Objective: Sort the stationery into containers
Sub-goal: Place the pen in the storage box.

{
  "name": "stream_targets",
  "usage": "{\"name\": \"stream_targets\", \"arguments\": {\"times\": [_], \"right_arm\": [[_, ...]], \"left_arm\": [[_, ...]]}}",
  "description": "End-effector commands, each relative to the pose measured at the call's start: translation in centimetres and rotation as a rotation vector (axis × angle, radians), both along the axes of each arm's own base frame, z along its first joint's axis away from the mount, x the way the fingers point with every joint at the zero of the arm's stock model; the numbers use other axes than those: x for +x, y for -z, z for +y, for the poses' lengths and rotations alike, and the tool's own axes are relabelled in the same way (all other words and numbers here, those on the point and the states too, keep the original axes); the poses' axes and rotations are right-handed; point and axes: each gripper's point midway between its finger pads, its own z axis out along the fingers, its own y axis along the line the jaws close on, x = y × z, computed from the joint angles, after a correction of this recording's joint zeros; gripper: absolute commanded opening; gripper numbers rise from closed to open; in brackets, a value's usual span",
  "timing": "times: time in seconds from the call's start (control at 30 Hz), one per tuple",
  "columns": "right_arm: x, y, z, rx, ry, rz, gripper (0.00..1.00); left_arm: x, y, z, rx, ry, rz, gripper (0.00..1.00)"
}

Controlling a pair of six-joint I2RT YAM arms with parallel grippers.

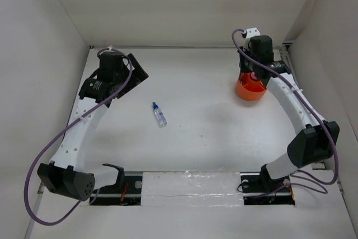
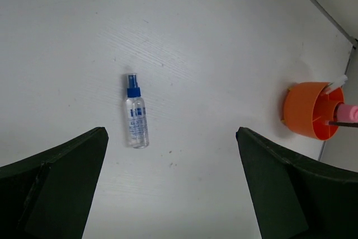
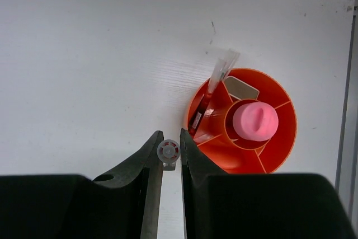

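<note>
Top external: clear blue-capped bottle (image 1: 159,114) flat on tabletop (image 1: 212,132), cap pointing far-left, room around. Our left fingers (image 2: 56,183) apart; right fingers (image 3: 148,166) clamped on red pen (image 3: 168,150), end-on, beside orange tub (image 3: 282,152).

light: bright, even, diffuse; src unseen | shadows: faint, soft-edged, just beside orange tub (image 1: 249,89) | glare: on tape strip (image 1: 190,186), well apart from tub, near side | focus: tub sharp; right gripper (image 3: 169,141) beside tub near-black, little detail
</note>
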Motion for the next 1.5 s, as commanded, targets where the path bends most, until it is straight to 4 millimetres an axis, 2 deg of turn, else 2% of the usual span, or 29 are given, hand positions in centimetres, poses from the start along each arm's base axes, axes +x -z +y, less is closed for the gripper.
{"name": "stream_targets", "arguments": {"times": [0.0, 0.03, 0.1, 0.13, 0.17, 0.3, 0.4, 0.5, 0.7, 0.77, 0.8, 0.87, 1.03, 1.27, 1.3, 1.33, 1.47], "right_arm": [[0.7, -2.6, -0.3, 0.047, -0.017, -0.056, 0.00], [0.8, -3.0, -0.8, 0.049, -0.004, -0.065, 0.00], [1.7, -2.2, -0.5, 0.051, -0.011, -0.052, 0.00], [1.8, -2.7, -0.7, 0.040, -0.007, -0.065, 0.00], [2.2, -2.5, -0.6, 0.039, -0.007, -0.061, 0.00], [3.5, -1.6, -2.3, 0.028, 0.041, -0.053, 0.00], [3.9, -1.3, -2.7, 0.032, 0.046, -0.052, 0.00], [4.5, -1.2, -4.0, 0.016, 0.080, -0.065, 0.00], [5.5, -0.4, -4.7, 0.020, 0.092, -0.066, 0.00], [5.6, 0.7, -4.7, 0.016, 0.092, -0.046, 0.00], [5.9, 0.4, -4.6, 0.020, 0.092, -0.066, 0.00], [5.9, 1.7, -4.5, 0.021, 0.084, -0.044, 0.00], [6.4, 2.5, -4.1, 0.034, 0.067, -0.065, 0.00], [6.4, 4.3, -4.2, 0.032, 0.081, -0.037, 0.00], [6.2, 4.9, -4.4, 0.025, 0.089, -0.024, 0.01], [6.0, 5.5, -4.0, 0.019, 0.086, -0.013, 0.11], [5.7, 6.3, -4.0, 0.013, 0.100, -0.001, 0.31]], "left_arm": [[-1.1, 0.3, 0.5, 0.074, 0.075, -0.023, 0.99], [-1.4, 0.9, 0.4, 0.088, 0.101, -0.019, 0.99], [-1.5, 0.8, 0.3, 0.093, 0.121, -0.033, 0.99], [-1.6, 1.6, 0.2, 0.097, 0.134, -0.020, 0.99], [-1.6, 1.4, 0.3, 0.105, 0.143, -0.040, 0.99], [-1.5, 2.1, 0.2, 0.119, 0.170, -0.067, 0.99], [-1.6, 2.7, 0.1, 0.122, 0.185, -0.070, 0.99], [-1.4, 2.9, 0.6, 0.141, 0.161, -0.071, 0.99], [-1.4, 4.2, 0.2, 0.130, 0.178, -0.060, 0.99], [-1.2, 4.7, 0.1, 0.131, 0.179, -0.052, 0.99], [-1.3, 4.7, 0.0, 0.125, 0.186, -0.052, 0.99], [-1.2, 4.9, 0.0, 0.125, 0.186, -0.053, 0.99], [-1.0, 4.7, -0.1, 0.123, 0.185, -0.064, 0.99], [-1.0, 5.4, -0.1, 0.127, 0.187, -0.044, 1.00], [-1.0, 5.4, -0.1, 0.127, 0.187, -0.044, 1.00], [-1.0, 5.4, -0.1, 0.127, 0.187, -0.044, 1.00], [-0.9, 5.7, -0.1, 0.128, 0.187, -0.035, 1.00]]}}
